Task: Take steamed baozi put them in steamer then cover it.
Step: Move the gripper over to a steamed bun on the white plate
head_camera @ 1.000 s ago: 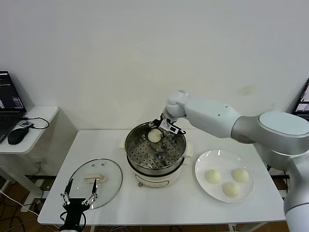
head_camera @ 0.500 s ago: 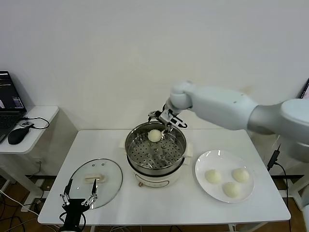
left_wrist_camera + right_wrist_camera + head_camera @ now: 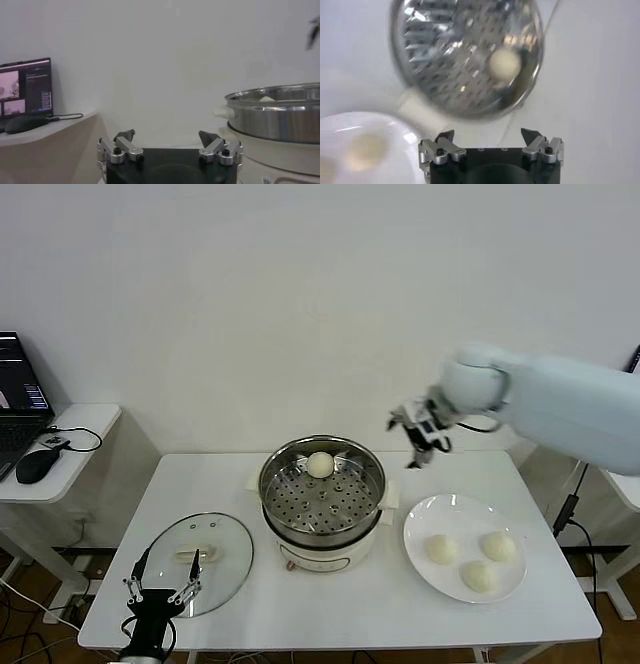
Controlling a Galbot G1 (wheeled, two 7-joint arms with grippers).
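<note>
head view shows the right gripper point(image 3: 420, 439) high over the white table's point(image 3: 330, 609) back edge, jaws wide and empty, so it should drop squarely over one of three cream-white round buns point(image 3: 441, 548) on the flat white plate point(image 3: 420, 519) near the right edge, one bun point(image 3: 320, 465) already in the shiny steel steamer basket point(image 3: 322, 484) at centre, while the left gripper point(image 3: 160, 592) waits, open and empty, at the front-left corner by the clear glass lid point(image 3: 200, 559).

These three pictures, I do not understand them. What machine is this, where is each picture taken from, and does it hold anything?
It is a two-armed robot. The head view looks down at a white table. The other two come from cameras on its wrists. On the table stand a steel steamer with one baozi inside, a glass lid and a plate with three more baozi. The right gripper is open and empty, in the air between steamer and plate. The left gripper waits open near the lid.
</note>
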